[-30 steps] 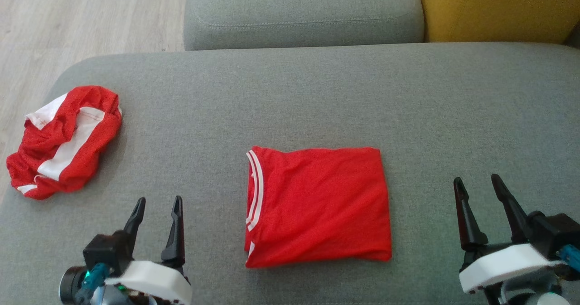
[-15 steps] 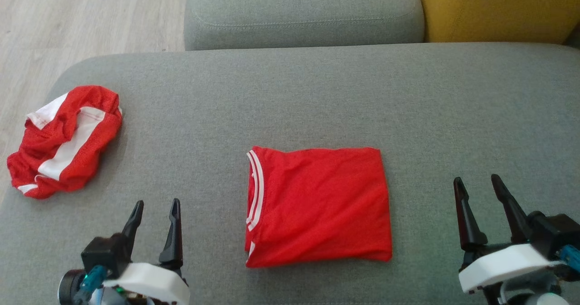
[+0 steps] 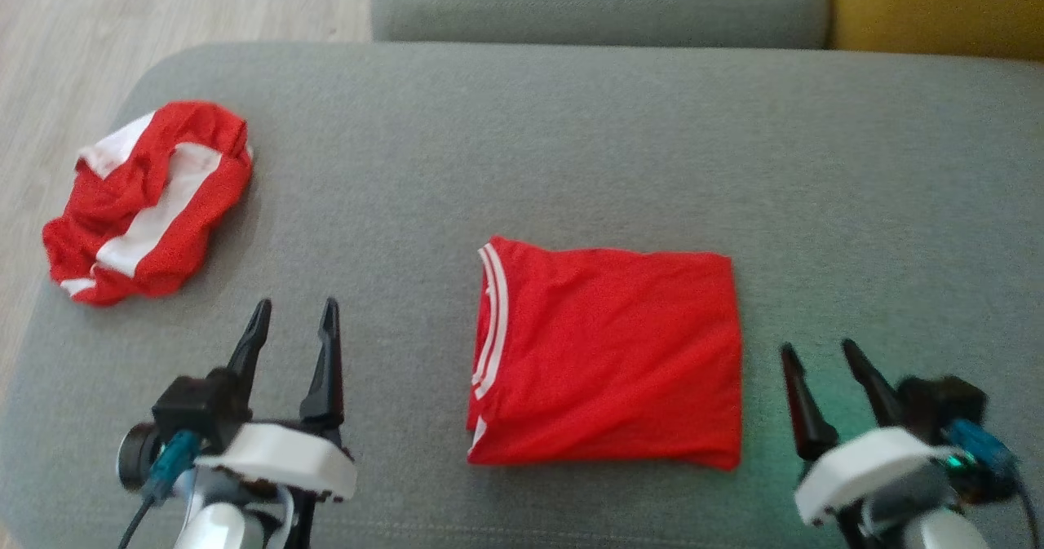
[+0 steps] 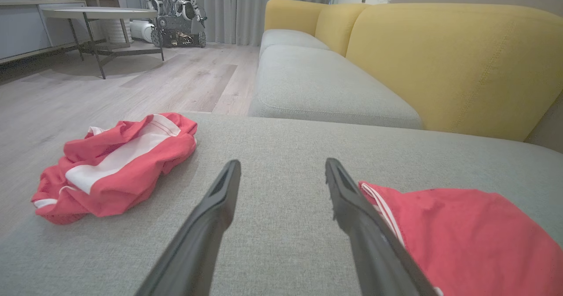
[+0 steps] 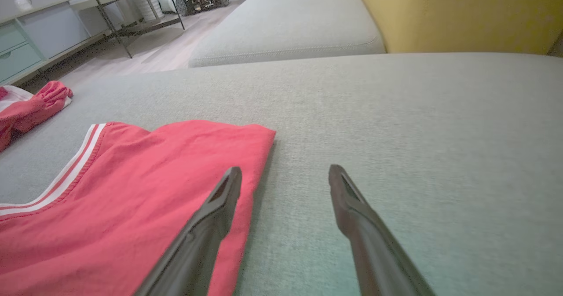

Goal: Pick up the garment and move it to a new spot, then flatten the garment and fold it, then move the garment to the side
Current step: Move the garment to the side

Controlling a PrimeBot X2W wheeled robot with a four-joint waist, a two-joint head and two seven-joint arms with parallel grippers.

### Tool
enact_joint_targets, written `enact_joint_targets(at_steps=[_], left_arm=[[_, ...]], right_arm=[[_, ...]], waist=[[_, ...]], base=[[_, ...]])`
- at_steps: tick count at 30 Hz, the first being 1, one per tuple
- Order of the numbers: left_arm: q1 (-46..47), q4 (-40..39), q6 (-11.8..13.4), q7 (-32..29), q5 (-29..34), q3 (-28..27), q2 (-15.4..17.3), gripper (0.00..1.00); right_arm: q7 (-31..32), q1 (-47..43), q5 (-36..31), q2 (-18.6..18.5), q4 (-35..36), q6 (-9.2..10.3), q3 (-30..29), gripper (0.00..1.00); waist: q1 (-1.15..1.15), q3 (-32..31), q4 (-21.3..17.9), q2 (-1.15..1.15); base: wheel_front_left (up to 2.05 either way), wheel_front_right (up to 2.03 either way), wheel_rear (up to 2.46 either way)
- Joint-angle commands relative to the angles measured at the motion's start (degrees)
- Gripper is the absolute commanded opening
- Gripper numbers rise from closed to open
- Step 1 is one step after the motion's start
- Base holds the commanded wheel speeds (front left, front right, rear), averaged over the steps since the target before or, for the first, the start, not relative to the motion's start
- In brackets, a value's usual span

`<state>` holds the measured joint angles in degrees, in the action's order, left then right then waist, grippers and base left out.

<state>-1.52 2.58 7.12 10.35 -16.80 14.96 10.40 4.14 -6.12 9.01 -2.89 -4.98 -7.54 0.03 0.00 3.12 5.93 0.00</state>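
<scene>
A red garment (image 3: 608,353) with a white-striped collar lies folded into a neat rectangle on the grey sofa seat (image 3: 571,141). My left gripper (image 3: 295,311) hovers open to its left, apart from it; in the left wrist view the open fingers (image 4: 281,168) point past the folded garment's (image 4: 466,234) collar edge. My right gripper (image 3: 818,347) is open just off the garment's right edge, and in the right wrist view its left finger (image 5: 220,199) overlaps the folded garment's (image 5: 132,190) right edge. Nothing is held.
A crumpled red and white garment (image 3: 147,202) sits near the seat's far left corner. Wooden floor (image 3: 163,2) lies beyond the left edge. A yellow backrest (image 3: 938,2) and another grey cushion (image 3: 595,2) stand behind. A table (image 4: 96,14) stands across the room.
The head camera has shifted, sliding the whole scene right and up. My right gripper has come closer to the folded garment's right edge. Both grippers stay open.
</scene>
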Motion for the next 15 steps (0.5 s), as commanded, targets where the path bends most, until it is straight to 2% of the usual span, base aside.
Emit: enact_joint_targets(at_steps=[1, 10, 15], left_arm=[[3.85, -1.34, -0.28, 1.01, 0.06, -1.44, -0.01, 1.00], [7.38, 1.09, -0.93, 2.83, -0.17, -0.45, -1.77, 1.00], [7.94, 2.11, -1.08, 3.57, -0.32, -0.49, -2.18, 1.00]], right_arm=[[0.04, 4.90, 0.21, -1.04, -0.42, 0.05, 2.60, 1.00], [2.43, 11.19, 0.91, -1.37, -14.29, 0.05, 6.15, 1.00], [5.93, 12.11, 2.45, -0.95, -18.20, 0.05, 7.74, 1.00]], waist=[[0.00, 1.96, 1.93, 0.00], [0.00, 5.50, 5.45, 0.00], [0.00, 6.33, 5.83, 0.00]], base=[[0.00, 0.00, 0.00], [0.00, 0.00, 0.00], [0.00, 0.00, 0.00]])
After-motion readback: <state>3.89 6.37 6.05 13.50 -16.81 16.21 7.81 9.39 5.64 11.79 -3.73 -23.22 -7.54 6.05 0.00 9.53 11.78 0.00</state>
